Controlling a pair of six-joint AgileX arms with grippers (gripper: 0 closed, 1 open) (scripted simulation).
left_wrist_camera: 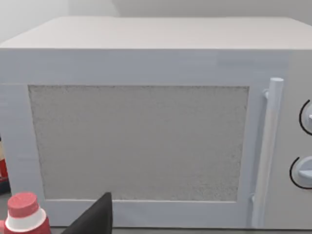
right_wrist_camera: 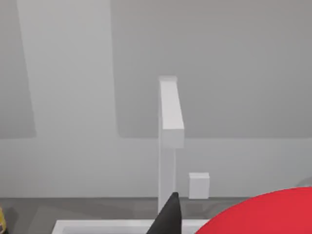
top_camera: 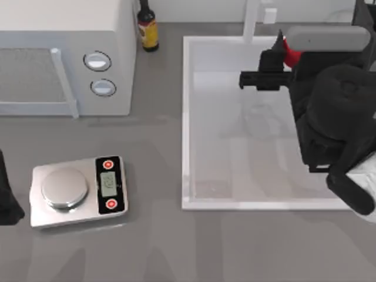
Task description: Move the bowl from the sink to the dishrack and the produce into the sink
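While the right gripper (top_camera: 281, 50) is hanging over the far end of the large white rectangular sink (top_camera: 187, 117), seemingly clasping the small round red produce (top_camera: 291, 51), lowering before release is advisable.

the right arm (top_camera: 338, 111) is bulky matte black with a pale grey capsule-shaped housing, a white segment low down, and a black end effector (top_camera: 276, 56) with slim pointed fingers.

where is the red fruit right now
In the top view the red fruit is at the right hand, over the sink's far right part, near the faucet.
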